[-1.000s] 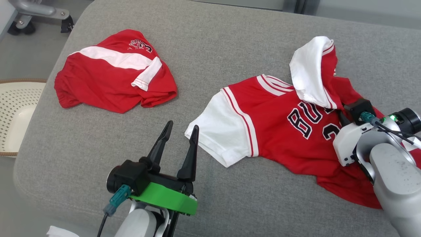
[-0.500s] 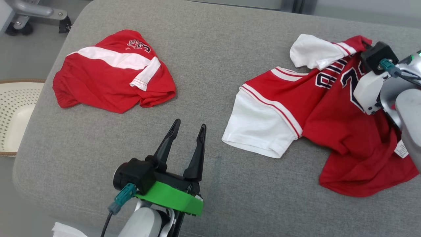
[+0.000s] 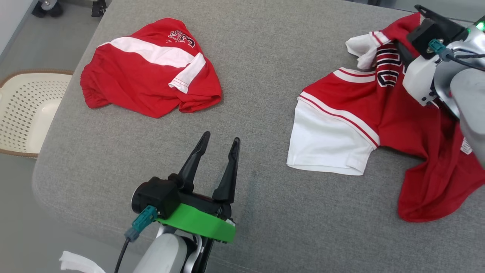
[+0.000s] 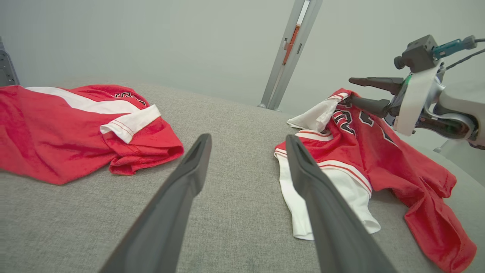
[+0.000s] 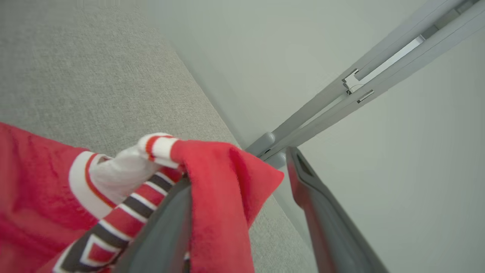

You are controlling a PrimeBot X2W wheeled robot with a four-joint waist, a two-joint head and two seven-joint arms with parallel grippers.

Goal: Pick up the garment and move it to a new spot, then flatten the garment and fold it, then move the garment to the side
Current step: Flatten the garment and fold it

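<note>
My right gripper (image 4: 352, 89) reads best from the left wrist camera: its two long dark fingers (image 4: 373, 80) stand spread, side on, with the collar end of the red and white basketball jersey with dark lettering (image 3: 398, 125) draped over the lower one. The right wrist camera adds the close detail: red cloth hangs folded over one finger while the other is bare, so nothing is pinched. From the head camera that arm's own wrist housing blocks most of this. My left gripper (image 3: 221, 138) hovers spread and empty above the grey woven cushion (image 3: 257, 57), clear of both cloths. The jersey lies crumpled on the cushion's right side, one white sleeve flat towards the middle. A second red garment with a white band (image 3: 151, 79) lies bunched at the far left, well apart. A cream perforated plastic basket (image 3: 26, 110) sits on the floor beside the cushion's left edge, and a grey metal post (image 4: 288, 49) rises behind the cushion
</note>
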